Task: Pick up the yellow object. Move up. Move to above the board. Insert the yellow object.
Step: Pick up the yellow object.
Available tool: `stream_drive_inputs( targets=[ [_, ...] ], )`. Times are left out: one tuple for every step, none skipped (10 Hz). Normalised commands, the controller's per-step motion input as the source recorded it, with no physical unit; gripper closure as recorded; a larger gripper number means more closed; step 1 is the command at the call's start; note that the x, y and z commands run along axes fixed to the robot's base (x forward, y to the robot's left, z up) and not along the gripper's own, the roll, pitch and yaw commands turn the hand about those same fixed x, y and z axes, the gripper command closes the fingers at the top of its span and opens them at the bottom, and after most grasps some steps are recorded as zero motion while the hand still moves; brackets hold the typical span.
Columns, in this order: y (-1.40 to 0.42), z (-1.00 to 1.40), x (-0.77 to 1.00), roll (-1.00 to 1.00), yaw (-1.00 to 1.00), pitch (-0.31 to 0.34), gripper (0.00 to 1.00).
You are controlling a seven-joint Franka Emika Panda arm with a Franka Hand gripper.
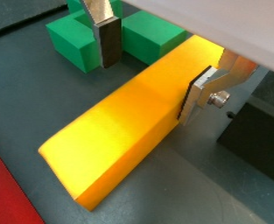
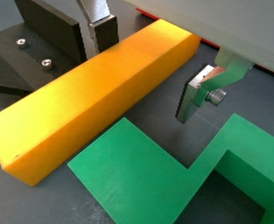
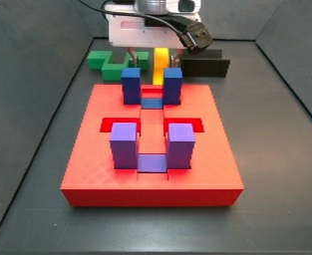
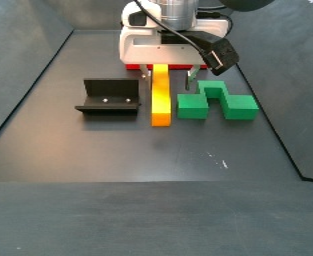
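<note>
Fingers of the gripper stand on either side of the yellow bar, near the middle of its length, and both wrist views show one dark pad right up against the bar's side and a clear gap only at the other, so the jaws are spread wide and hold nothing. The bar lies flat on the dark floor; in a wrist view its near end points toward the camera, with the green zigzag block just beside one long side and the fixture near the other. In a side view the gripper hangs low over the middle of the bar, which runs toward the camera between the fixture and the green block. The bar sits just beside the green block and a little apart from the fixture. In a side view from across the table, the red board fills the front of the floor, carrying two dark blue posts at its far end and two purple posts nearer the camera. The bar shows behind the blue posts, beyond the board's far edge, under the gripper, with a black block to one side and the green block to the other.
</note>
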Motion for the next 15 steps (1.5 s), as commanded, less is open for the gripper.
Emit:
stream_drive_inputs(
  targets=[
    [0.07, -0.14, 0.03, 0.13, -0.09, 0.003, 0.0],
    [0.1, -0.11, 0.0, 0.1, -0.05, 0.0, 0.0],
    [0.07, 0.0, 0.0, 0.03, -0.01, 0.0, 0.0],
    [0.0, -0.03, 0.0, 0.0, 0.0, 0.0, 0.0],
    [0.0, -0.08, 0.0, 0.04, 0.0, 0.0, 0.0],
    [0.01, -0.12, 0.0, 0.06, 0.0, 0.0, 0.0],
    [0.0, 0.0, 0.0, 0.04, 0.0, 0.0, 0.0],
    [0.0, -0.02, 0.0, 0.04, 0.0, 0.0, 0.0],
    [0.04, -0.09, -0.03, 0.08, 0.0, 0.0, 0.0],
    [0.07, -0.11, -0.05, 0.08, 0.0, 0.0, 0.0],
    [0.0, 0.0, 0.0, 0.04, 0.0, 0.0, 0.0],
    [0.0, 0.0, 0.0, 0.0, 0.0, 0.0, 0.0],
    [0.0, 0.0, 0.0, 0.0, 0.0, 0.0, 0.0],
    [0.0, 0.0, 0.0, 0.0, 0.0, 0.0, 1.0],
    [0.0, 0.0, 0.0, 0.0, 0.0, 0.0, 1.0]
  ],
)
